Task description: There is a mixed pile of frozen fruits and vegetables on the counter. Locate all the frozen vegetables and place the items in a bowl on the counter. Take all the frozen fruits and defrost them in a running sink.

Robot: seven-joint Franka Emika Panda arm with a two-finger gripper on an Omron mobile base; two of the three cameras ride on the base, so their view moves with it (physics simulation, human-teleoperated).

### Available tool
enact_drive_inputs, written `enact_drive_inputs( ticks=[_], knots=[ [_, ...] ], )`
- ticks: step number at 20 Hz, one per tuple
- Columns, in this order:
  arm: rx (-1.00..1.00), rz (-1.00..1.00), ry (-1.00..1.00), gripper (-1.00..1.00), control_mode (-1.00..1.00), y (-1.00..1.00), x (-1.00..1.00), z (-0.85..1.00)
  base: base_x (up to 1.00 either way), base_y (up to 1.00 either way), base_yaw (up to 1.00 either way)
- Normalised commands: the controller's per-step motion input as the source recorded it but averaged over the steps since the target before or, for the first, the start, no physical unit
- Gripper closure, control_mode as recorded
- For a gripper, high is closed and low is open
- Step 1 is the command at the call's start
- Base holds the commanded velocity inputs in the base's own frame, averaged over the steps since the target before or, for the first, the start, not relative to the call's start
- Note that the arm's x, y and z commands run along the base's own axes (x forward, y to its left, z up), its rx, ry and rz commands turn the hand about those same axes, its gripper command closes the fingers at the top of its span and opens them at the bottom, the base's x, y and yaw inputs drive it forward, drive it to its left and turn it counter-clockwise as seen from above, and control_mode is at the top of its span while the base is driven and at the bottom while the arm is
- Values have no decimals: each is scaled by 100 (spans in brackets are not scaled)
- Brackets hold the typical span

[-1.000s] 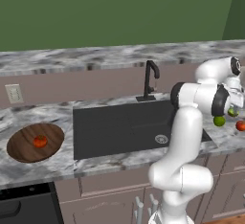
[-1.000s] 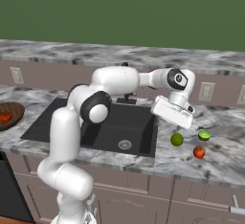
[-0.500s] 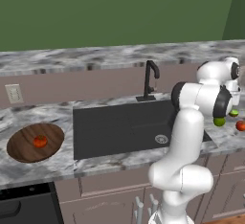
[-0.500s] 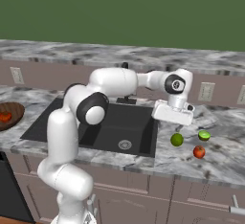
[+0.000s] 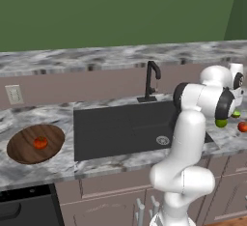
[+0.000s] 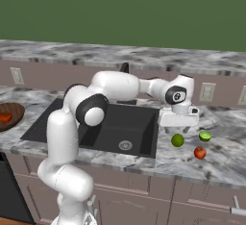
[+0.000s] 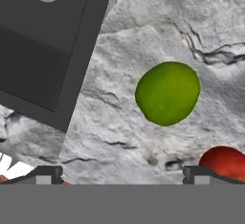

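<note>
Green wall rises behind the marbled desk (image 6: pixel 226 147), whose dark sink (image 6: pixel 139 123) sits in the middle with a black faucet (image 5: pixel 152 77) at its back edge. From its base at the desk's front, the white arm bends up over the sink and reaches toward the desk's right end, its hand (image 6: pixel 178 119) pointing downward above the stone just right of the sink's right rim. The hand is open and empty, fingers spread wide.

In the right base view, the green ball (image 6: pixel 178 140) lies below the hand near the front edge, with the flattish green piece (image 6: pixel 205 135) and the small red ball (image 6: pixel 200 152) just beside it. The hand view looks straight down on the green ball (image 7: pixel 167 93) ahead of the spread fingertips (image 7: pixel 45 175), the red ball at one side. At the left end, the left base view shows the wooden bowl (image 5: pixel 21 145) holding the red-orange tomato (image 5: pixel 40 143).
</note>
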Motion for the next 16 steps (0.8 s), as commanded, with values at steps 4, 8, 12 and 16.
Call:
enact_drive_inputs(
  ticks=[4, 8, 12, 16],
  knots=[
    [0, 2, 2, -100, -100, -8, 45, -1, 0, 0, 0],
    [0, 1, 11, -100, -100, 0, 60, 0, 0, 0, 0],
    [0, 5, 2, -100, -100, -10, 37, -2, 0, 0, 0],
    [0, 6, -10, -100, -100, -30, 19, -28, 0, 0, 0]
  ],
)
